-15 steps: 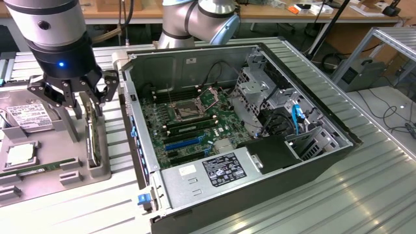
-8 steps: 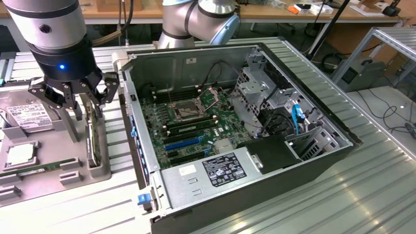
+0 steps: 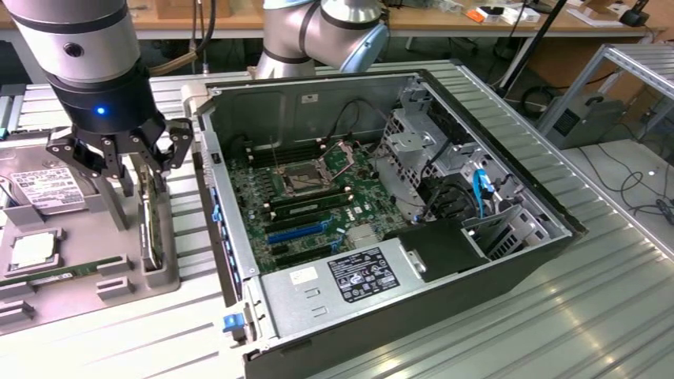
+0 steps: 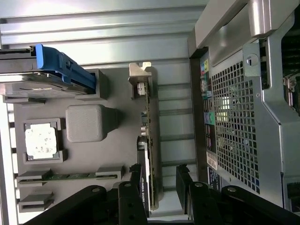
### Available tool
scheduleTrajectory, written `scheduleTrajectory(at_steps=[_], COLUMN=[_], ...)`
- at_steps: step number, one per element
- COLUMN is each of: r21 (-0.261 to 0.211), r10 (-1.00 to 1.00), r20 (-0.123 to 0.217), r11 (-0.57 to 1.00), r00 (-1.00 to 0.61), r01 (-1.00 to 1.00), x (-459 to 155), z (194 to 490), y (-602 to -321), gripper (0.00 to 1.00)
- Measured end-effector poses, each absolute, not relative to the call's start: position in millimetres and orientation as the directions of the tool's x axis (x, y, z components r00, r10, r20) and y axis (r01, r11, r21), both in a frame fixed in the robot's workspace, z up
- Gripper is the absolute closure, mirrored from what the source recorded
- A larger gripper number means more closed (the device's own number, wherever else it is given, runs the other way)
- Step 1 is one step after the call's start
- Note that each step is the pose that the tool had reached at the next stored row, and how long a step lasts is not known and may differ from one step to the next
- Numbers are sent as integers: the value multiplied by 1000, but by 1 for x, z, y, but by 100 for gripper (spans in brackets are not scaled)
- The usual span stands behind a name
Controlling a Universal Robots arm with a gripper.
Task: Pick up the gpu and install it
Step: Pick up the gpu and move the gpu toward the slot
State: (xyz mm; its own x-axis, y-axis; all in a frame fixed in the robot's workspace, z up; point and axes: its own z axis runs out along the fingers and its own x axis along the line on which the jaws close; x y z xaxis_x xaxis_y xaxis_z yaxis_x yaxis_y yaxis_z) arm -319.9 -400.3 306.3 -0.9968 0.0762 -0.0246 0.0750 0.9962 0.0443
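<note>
Jaws: the gripper [image 3: 125, 166] hung with its jaws part open, pinching nothing.
Gpu: the gpu [image 4: 149, 140] stood on its long edge in a slot of the gray tray [image 3: 158, 288], directly beneath the jaws. Its near end lay between the fingers [image 4: 183, 187], closer to one than the other; contact could not be told.
Bracket: the silver end bracket [image 4: 140, 77] sat at the card's end farthest from the jaws.
Hard drive: the hard drive [image 3: 43, 193] rested on the tray to one side of the jaws.
Case: the open computer case [image 3: 421, 197] lay on the jaws' opposite side, just beside the tray.
</note>
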Motion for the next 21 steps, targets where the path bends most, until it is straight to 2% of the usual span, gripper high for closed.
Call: scheduleTrajectory(at_steps=[21], r21=[44], r10=[76], r20=[-25], r11=[996], r00=[-997], r01=[75], x=[-323], z=[296], y=[-400], gripper=[57])
